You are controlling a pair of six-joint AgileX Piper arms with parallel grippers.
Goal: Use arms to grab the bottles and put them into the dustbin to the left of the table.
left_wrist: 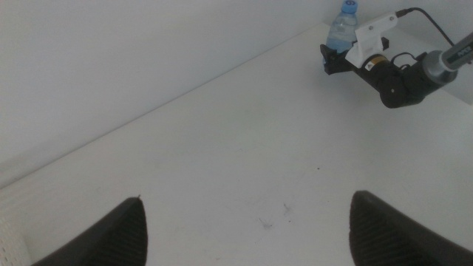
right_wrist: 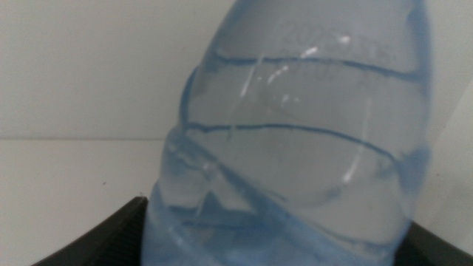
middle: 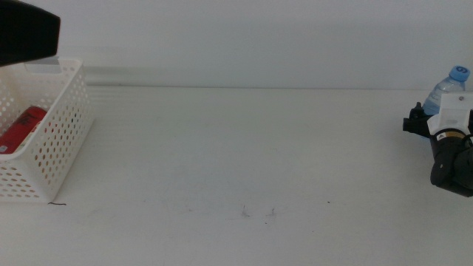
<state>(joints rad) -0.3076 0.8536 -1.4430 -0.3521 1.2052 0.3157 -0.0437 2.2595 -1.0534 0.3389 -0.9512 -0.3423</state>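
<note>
Blue-capped water bottle (right_wrist: 295, 140) filling the right wrist view, ribbed clear wall right up between the two dark jaws of the right tool (middle: 415, 120). Jaws set on either side of the bottle's lower body, not yet closed on it; actual contact cannot be confirmed. Bottle upright at the far right edge of the tabletop (middle: 244, 148), cap showing above the white wrist housing in the middle view.

Left tool (left_wrist: 244, 236) spread wide, nothing between the jaws, hanging over the tabletop beside the dustbin (middle: 63, 129) at the left edge.

Outward from there: slim red can (middle: 22, 127) already lying inside the dustbin, so that part done. Water bottle not yet delivered, well apart from the dustbin, across the whole tabletop. Yellow-liquid bottle nowhere visible; whether inside the dustbin or elsewhere, cannot tell.

Count: two tools, one water bottle, one red can, one dustbin. Judged roughly midway or later, with at least one carry left.
</note>
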